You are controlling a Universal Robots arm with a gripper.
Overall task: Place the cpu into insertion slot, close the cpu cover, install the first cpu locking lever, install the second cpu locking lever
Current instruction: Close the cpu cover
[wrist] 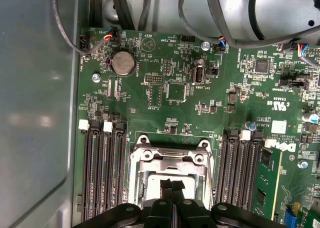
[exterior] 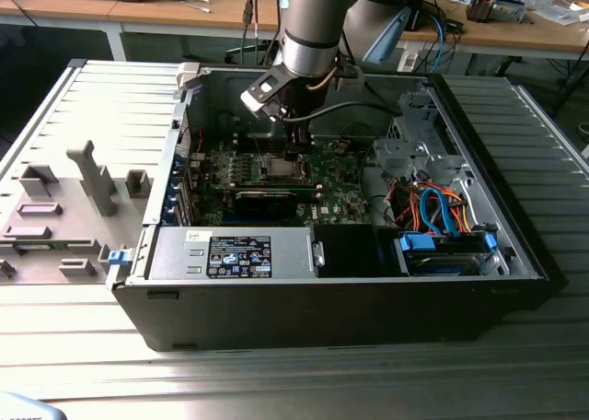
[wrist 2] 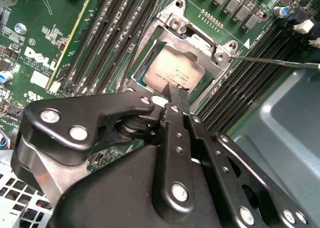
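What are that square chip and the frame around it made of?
The cpu looks metal-topped: dull, matte silver-grey, no sharp reflections. The cpu cover seems bare sheet metal, perhaps steel: brighter, silvery, with glints along its edges.

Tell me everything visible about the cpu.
The cpu is a small flat square chip with a dull silver-grey metal top and faint print. It lies level inside the silvery cpu cover on the green motherboard. The shut gripper covers one edge of it in both wrist views; whether they touch cannot be told.
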